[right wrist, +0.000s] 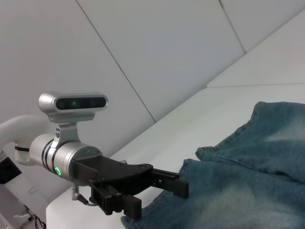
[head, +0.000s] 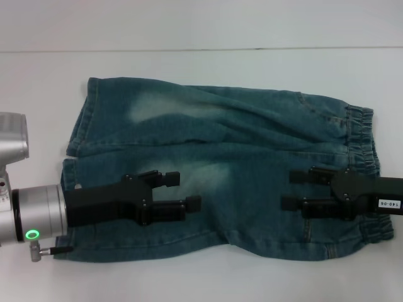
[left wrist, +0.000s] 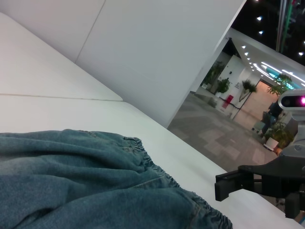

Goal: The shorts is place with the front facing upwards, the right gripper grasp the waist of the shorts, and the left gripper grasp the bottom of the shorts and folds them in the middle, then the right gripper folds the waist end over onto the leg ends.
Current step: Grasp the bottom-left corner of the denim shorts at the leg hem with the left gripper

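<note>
The blue denim shorts (head: 220, 157) lie spread flat on the white table (head: 201, 31), with the elastic waist (head: 363, 141) at the right and the leg ends (head: 77, 145) at the left. My left gripper (head: 181, 190) is over the near leg, open, its fingers pointing toward the waist with nothing between them. Over the near part of the waist end my right gripper (head: 291, 189) is also open, pointing toward the legs. The right wrist view shows the left gripper (right wrist: 152, 193) at the hem of the shorts (right wrist: 248, 176). In the left wrist view the waist (left wrist: 143, 157) lies beside the right gripper (left wrist: 224, 188).
Bare white table surrounds the shorts on all sides, with a seam line (head: 189, 50) running across the far part. Beyond the table's edge the left wrist view looks out on an open hall floor (left wrist: 224, 138).
</note>
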Controlling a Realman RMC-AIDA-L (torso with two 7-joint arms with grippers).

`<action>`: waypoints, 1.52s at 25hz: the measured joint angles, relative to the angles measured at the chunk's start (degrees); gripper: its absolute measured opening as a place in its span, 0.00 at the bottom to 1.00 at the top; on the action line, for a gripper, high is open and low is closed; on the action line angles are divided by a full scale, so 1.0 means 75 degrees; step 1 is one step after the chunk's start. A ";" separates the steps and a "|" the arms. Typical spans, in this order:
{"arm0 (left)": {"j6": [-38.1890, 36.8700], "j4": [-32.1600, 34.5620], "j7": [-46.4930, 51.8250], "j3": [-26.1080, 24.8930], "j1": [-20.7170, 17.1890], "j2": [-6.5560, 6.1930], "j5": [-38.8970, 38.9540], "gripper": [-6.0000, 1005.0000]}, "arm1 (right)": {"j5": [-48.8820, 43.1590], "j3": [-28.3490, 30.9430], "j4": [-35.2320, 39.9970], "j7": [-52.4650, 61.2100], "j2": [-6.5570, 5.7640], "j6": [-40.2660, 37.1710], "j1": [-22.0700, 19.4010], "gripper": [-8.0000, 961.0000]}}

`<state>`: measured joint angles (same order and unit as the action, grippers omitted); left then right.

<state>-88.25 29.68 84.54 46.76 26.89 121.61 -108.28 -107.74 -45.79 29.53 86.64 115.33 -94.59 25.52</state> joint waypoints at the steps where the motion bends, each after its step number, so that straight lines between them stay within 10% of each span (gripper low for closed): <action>1: 0.0003 -0.0003 -0.0001 0.0000 0.0000 0.0001 0.0000 0.91 | 0.0000 0.0000 0.0000 -0.0004 0.0002 0.0001 -0.0003 0.99; 11: -0.0279 0.0165 0.0091 -0.0154 -0.0085 -0.0007 0.0021 0.91 | -0.0001 0.0025 0.0000 0.0000 0.0020 -0.0023 -0.0034 0.99; 23: -0.1711 0.2909 0.2191 -0.1378 -0.2218 -0.0257 -0.0534 0.91 | 0.0000 0.0095 0.0000 0.0010 -0.0024 -0.0049 -0.0109 0.98; 38: -0.1062 0.3194 0.1892 -0.1927 -0.2260 -0.0078 -0.2566 0.91 | 0.0013 0.0106 0.0012 0.0026 -0.0038 -0.0057 -0.0071 0.99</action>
<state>-96.22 53.64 98.73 32.31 9.95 121.02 -127.53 -107.65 -44.99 29.62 86.83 115.04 -95.01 24.99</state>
